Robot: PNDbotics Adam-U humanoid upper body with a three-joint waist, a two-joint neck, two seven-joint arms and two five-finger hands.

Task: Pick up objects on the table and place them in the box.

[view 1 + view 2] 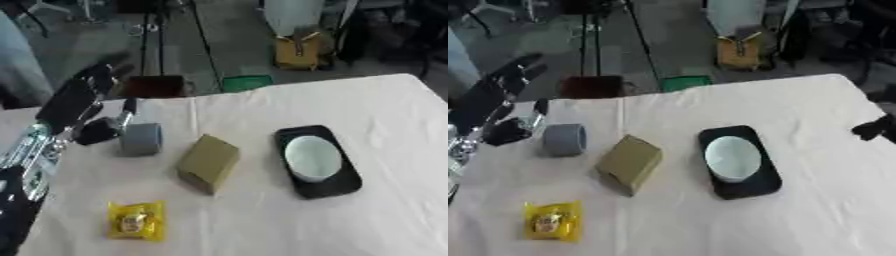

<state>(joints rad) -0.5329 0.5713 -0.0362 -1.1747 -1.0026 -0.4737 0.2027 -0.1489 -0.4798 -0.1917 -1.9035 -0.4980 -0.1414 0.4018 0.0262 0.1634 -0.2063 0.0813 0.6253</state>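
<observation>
Left hand (83, 107) at left edge of white-clothed tabletop (385, 210), fingers straight and spread, one fingertip just beside grey tape roll (140, 138); contact unclear, possibly touching. Olive cardboard box (208, 163) mid-tabletop, closed, near roll. Yellow snack packet (136, 220) lies flat nearer front, apart from box. Pale bowl (312, 158) sits on black tray (341, 186) right of box. Right hand (874, 127) barely shows at right edge; cannot tell finger state.
</observation>
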